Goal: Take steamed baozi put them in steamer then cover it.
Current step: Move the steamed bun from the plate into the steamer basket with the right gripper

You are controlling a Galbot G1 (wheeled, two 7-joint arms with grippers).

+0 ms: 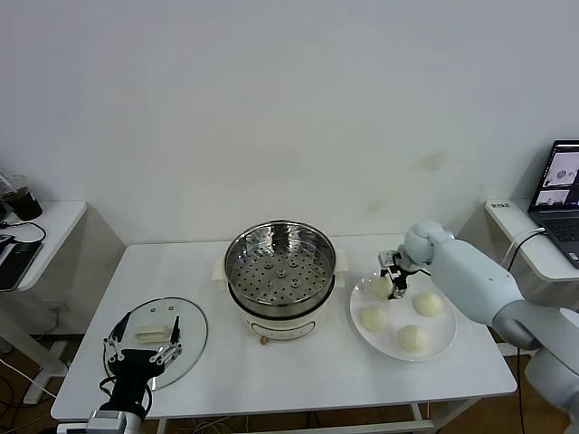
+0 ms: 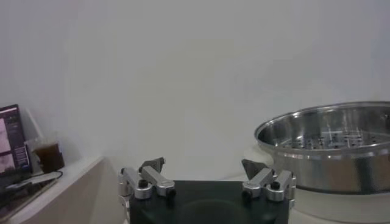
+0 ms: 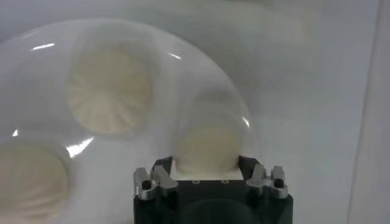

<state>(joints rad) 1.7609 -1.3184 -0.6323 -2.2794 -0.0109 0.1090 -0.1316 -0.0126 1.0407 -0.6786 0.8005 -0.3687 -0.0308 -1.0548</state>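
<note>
Several cream-white steamed baozi lie on a white plate (image 1: 447, 336) to the right of the steamer (image 1: 237, 262). My right gripper (image 1: 394, 282) (image 3: 205, 163) is down at the plate's far left, starting to close on one baozi (image 1: 383, 287) (image 3: 207, 146), with a finger on each side. The others (image 1: 374, 317) (image 1: 428, 304) (image 1: 413, 338) lie loose; two of them (image 3: 109, 91) (image 3: 27, 179) show in the right wrist view. The steel basket (image 2: 329, 155) is uncovered with nothing in it. The glass cover (image 1: 185, 348) lies flat at the front left. My left gripper (image 1: 145, 333) (image 2: 204, 165) hangs open above it.
A side table (image 1: 36, 226) with a dark cup (image 1: 23, 203) stands at the far left. At the far right a laptop (image 1: 561, 194) sits on another surface. The steamer's cream base has a small front knob (image 1: 263, 340).
</note>
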